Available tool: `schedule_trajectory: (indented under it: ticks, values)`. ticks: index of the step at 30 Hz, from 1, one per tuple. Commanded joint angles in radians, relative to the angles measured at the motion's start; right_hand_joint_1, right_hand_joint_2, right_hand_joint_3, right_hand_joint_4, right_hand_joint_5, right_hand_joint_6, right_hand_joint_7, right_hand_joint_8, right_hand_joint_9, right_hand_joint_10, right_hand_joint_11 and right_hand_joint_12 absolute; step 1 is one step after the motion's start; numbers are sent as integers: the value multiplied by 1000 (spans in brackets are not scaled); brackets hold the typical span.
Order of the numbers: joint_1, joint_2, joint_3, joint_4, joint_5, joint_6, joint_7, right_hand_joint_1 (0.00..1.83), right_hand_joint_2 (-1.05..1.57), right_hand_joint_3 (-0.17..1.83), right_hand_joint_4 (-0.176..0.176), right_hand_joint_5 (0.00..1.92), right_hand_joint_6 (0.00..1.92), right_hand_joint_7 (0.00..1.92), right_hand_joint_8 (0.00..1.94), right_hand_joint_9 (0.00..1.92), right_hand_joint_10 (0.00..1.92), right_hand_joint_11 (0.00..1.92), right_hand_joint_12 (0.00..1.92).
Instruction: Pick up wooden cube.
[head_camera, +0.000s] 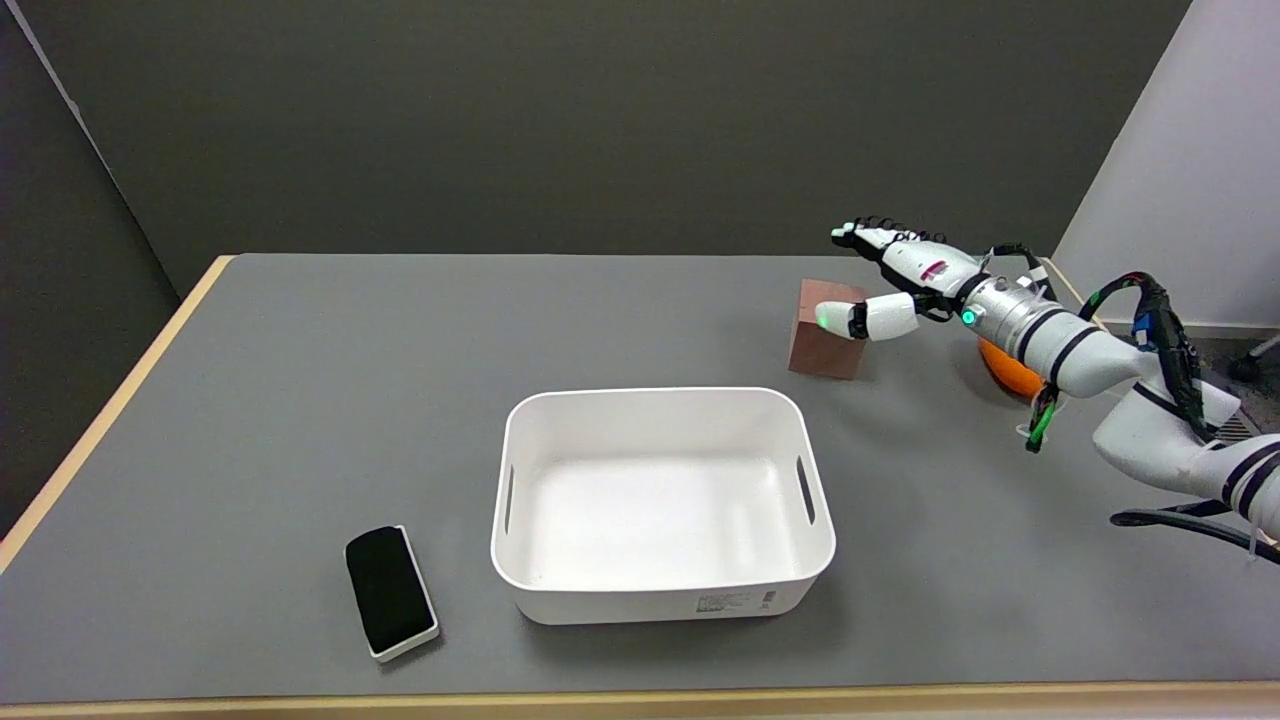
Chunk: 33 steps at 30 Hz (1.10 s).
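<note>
While the right hand hovers with fingers spread, the reddish-brown wooden cube sits at the tub's one o'clock; tub label unreadable.

Label on white bin: print illegible

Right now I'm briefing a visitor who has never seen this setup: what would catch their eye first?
The large white bin in the middle of the grey table. Next, the right hand at the far right, fingers spread around the wooden cube, not yet gripping it. A black-topped eraser lies left of the bin.
</note>
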Motion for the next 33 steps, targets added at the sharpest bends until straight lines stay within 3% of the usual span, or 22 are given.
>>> schedule_trajectory:
  ticks: [1,16,20,23,27,30,33]
  values:
    - [-8,-5,-33,18,-7,-20,5,208,433,901,-87,43,342,22,177,-1,321,-1,815]
    - [33,-40,-84,-49,-7,-17,-1,214,425,899,-84,41,318,31,170,6,341,-1,842]
    - [32,-52,-84,-49,-12,-15,-1,301,455,914,-83,49,306,59,149,20,340,-1,850]
    - [32,-58,-84,-49,-14,-15,-1,475,496,958,-81,48,309,71,162,23,379,6,840]
    - [30,-67,-76,-49,-8,-4,0,440,533,959,-77,63,326,98,291,38,521,-1,948]
    - [29,-76,-73,-52,-7,6,-1,533,592,897,-74,102,317,193,262,110,545,7,1020]
    - [31,-83,-73,-57,-10,10,-1,615,653,966,-59,150,394,290,361,224,667,69,1082]
